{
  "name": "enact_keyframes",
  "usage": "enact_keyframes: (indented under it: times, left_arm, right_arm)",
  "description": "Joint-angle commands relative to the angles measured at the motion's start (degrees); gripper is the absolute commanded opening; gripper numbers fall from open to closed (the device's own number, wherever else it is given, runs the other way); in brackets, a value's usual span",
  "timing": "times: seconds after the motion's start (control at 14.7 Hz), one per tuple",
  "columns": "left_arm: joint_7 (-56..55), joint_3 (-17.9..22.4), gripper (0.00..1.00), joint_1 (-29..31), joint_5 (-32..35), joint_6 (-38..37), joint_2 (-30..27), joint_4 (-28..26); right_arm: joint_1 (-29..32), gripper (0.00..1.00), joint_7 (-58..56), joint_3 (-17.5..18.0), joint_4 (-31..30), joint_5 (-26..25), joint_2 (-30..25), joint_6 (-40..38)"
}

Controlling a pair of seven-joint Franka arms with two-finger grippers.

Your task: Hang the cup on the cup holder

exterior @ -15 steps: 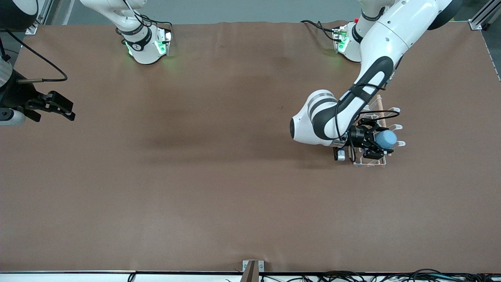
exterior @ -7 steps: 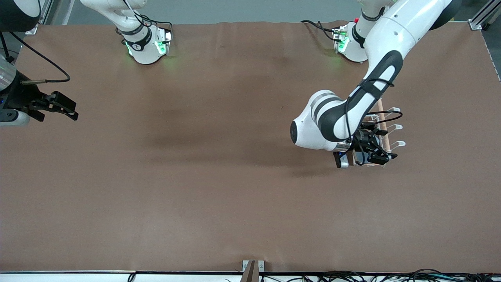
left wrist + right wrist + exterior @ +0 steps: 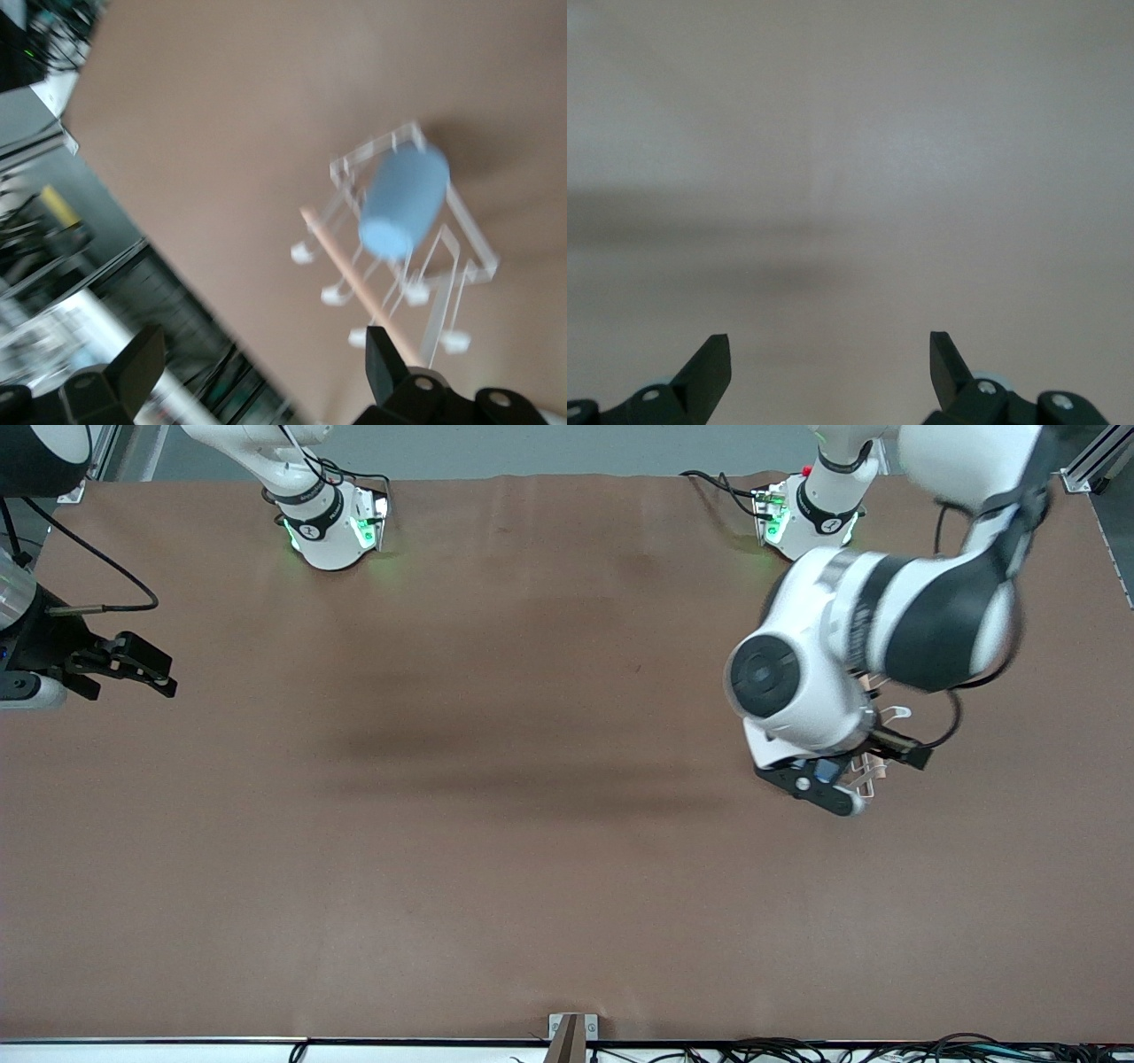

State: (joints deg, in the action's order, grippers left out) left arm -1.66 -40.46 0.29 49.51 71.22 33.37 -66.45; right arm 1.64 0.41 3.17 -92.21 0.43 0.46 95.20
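On the brown table (image 3: 496, 824) the cup (image 3: 403, 201) hangs on the cup holder (image 3: 469, 257), apart from the left gripper's (image 3: 257, 367) wide fingers. The right gripper (image 3: 133, 662) waits, fingers wide.

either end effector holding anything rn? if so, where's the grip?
Nothing held. Left end effector is open above the cup holder, where the cup hangs on a prong. Right end effector waits open over bare table.

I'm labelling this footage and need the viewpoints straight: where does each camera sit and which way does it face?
Front view: high across the table, facing both arm bases; the left gripper is over the cup holder.
Left wrist view: above the cup holder bearing the cup; open fingers show.
Right wrist view: faces bare table; open fingers show.
Shared: front and left wrist show the holder.
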Motion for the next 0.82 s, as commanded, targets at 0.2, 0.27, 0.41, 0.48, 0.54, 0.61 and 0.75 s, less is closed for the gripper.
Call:
enact_keyframes:
  times: [0.2, 0.27, 0.41, 0.48, 0.54, 0.61, 0.75]
  left_arm:
    - [-2.2, -0.5, 1.00, 12.3, -17.8, 10.1, -10.3, -0.1]
    - [-2.2, -0.4, 1.00, 14.4, -21.4, 10.4, -11.6, -0.1]
    - [-2.2, -0.3, 1.00, 18.8, -28.5, 10.4, -13.8, -0.3]
    - [-2.3, -0.2, 1.00, 21.3, -31.6, 10.4, -15.6, -0.5]
    - [-2.2, -0.3, 1.00, 23.1, -33.1, 10.3, -16.7, -0.7]
    - [-1.9, -0.1, 1.00, 24.0, -34.6, 10.3, -18.0, -1.1]
    - [-1.9, 2.4, 1.00, 23.2, -36.8, 10.2, -21.7, -3.2]
  right_arm:
    - [1.1, 0.99, 0.5, 0.6, -1.5, 0.9, -1.4, 0.7]
    - [1.1, 0.99, 0.5, 0.6, -1.5, 1.0, -1.4, 0.7]
    - [1.1, 0.99, 0.5, 0.6, -1.5, 1.0, -1.5, 0.5]
    - [1.1, 0.99, 0.5, 0.6, -1.4, 1.0, -1.4, 0.5]
    - [1.1, 0.99, 0.6, 0.6, -1.2, 0.9, -1.4, 0.6]
    - [1.1, 0.99, 0.7, 0.6, -1.1, 0.9, -1.4, 0.6]
    - [1.1, 0.99, 0.7, 0.6, -0.2, 0.9, -1.2, 0.3]
